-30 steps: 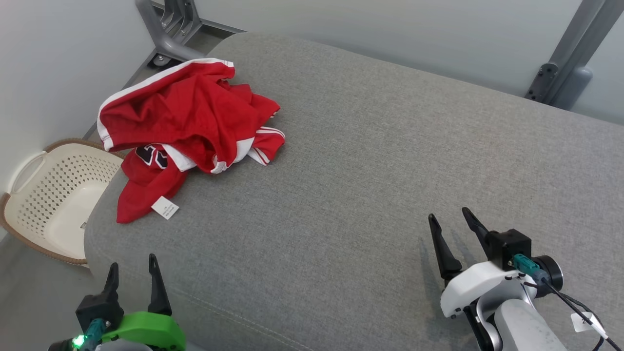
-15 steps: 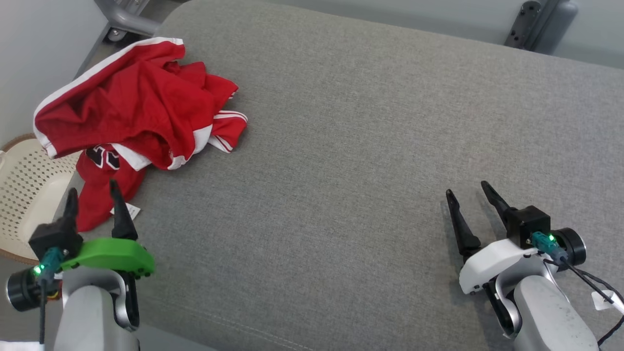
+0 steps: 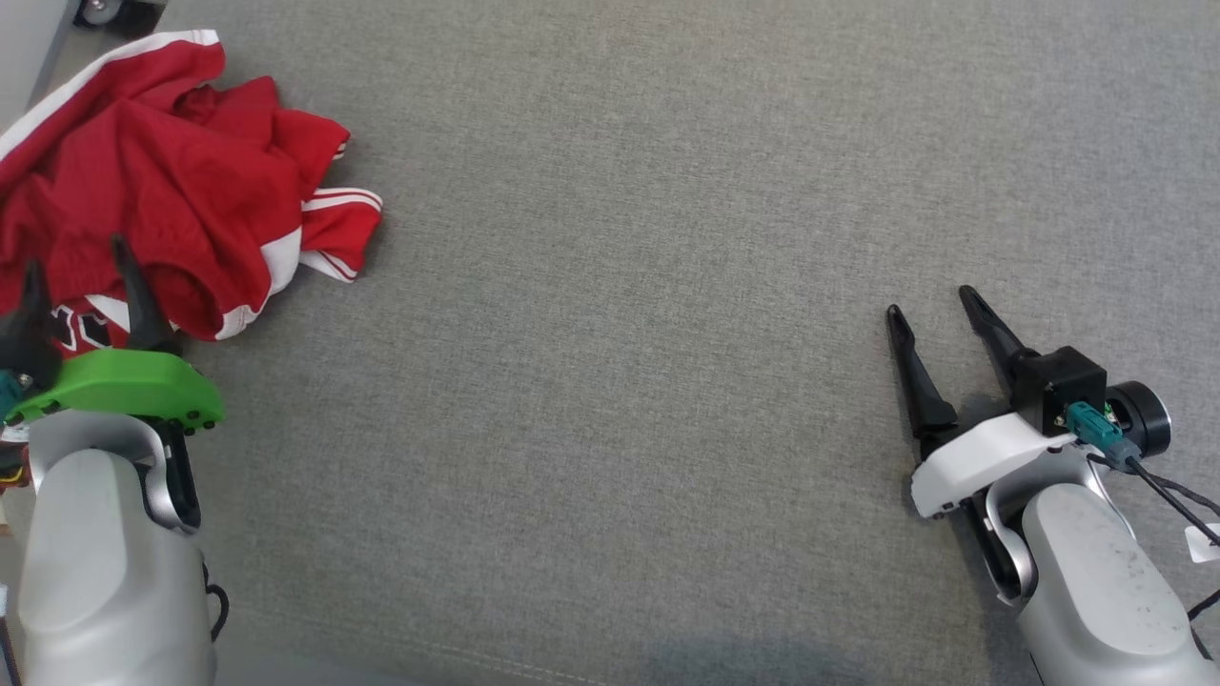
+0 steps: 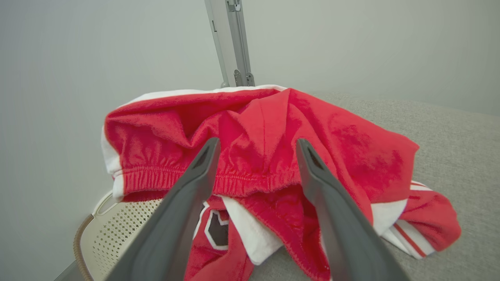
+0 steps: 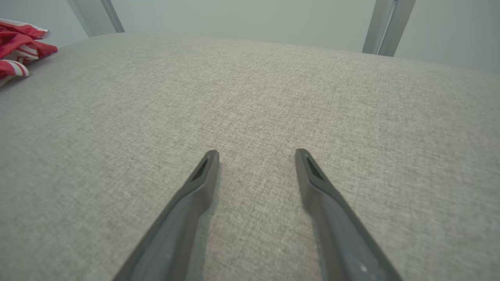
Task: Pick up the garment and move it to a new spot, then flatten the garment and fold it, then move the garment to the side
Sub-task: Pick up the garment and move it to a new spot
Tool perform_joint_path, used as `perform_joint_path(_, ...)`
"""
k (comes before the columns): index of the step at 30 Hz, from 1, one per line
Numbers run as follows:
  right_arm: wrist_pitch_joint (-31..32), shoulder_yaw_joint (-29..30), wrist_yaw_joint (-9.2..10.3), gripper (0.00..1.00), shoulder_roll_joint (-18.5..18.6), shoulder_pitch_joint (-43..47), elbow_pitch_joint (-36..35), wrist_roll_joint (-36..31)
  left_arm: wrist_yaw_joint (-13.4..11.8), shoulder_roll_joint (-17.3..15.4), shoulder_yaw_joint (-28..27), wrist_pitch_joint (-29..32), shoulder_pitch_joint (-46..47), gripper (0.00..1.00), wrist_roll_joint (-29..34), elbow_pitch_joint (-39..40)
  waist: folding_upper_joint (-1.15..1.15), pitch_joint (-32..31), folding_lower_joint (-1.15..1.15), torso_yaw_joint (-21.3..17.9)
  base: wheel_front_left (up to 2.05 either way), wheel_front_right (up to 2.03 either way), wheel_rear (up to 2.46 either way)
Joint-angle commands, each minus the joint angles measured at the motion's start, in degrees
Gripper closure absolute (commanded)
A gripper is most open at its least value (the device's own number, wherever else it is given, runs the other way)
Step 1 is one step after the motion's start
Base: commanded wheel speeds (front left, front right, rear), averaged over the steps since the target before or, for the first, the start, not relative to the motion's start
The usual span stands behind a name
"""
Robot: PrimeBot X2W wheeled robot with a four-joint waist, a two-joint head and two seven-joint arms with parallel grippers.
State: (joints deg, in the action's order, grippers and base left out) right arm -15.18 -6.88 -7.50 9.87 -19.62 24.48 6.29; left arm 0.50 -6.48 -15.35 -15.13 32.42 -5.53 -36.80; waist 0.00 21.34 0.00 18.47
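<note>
Left gripper (image 3: 74, 259): at the near left edge of the grey upholstered surface (image 3: 620, 286), on a green-capped wrist.
Left fingers (image 4: 183, 210): spread wide, nothing between them; in the left wrist view they point at the gathered elastic band of the garment (image 4: 351, 148), which spans the gap ahead of the tips. In the head view the tips overlap the heap's near edge. Whether they touch the cloth cannot be told.
Right gripper (image 3: 931, 302): at the right side of the surface, on a white-capped wrist, well apart from the garment.
Right fingers (image 5: 183, 210): spread wide, empty; they lie low over bare grey fabric, with their shadow close beneath them.
Garment: red with white trim and thin striped cuffs, crumpled in a loose heap at the far left corner of the surface; a dark emblem outlined in white shows in the lower folds. In the right wrist view only a striped edge of it shows, at the upper left.
Basket (image 4: 117, 226): pale, perforated, with a brown rim; it sits below and beyond the left edge of the surface, under the overhanging cloth.
Metal post (image 4: 234, 39): grey, upright, behind the garment against a plain pale wall (image 4: 58, 78).
Ground between the grippers: bare grey fabric.
</note>
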Motion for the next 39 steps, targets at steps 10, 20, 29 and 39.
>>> perform_joint_path(10,0.1,-0.3,0.07,0.0,1.2,-1.5,0.5,0.4,-0.6,-2.7,-3.9,0.0,9.8,0.0,-1.8,-8.9,0.0,5.6,0.0,-4.9,0.0,0.0,0.0)
perform_joint_path(20,0.5,1.2,0.13,0.0,1.4,-1.2,1.4,0.7,-2.2,-3.3,-4.7,0.0,12.9,0.0,-0.9,-13.9,0.0,7.2,0.0,-6.0,0.0,0.0,0.0)
perform_joint_path(29,0.5,1.6,0.13,0.0,0.6,-1.0,2.1,0.4,-1.1,-3.5,-5.2,0.0,13.5,0.0,-0.6,-14.9,0.0,7.5,0.0,-5.5,0.0,0.0,0.0)
perform_joint_path(39,0.6,2.0,0.13,0.0,-0.2,-0.5,3.4,1.6,0.5,-4.0,-6.1,0.0,14.3,1.0,-0.9,-15.9,0.0,7.4,0.0,-5.9,0.0,0.0,0.0)
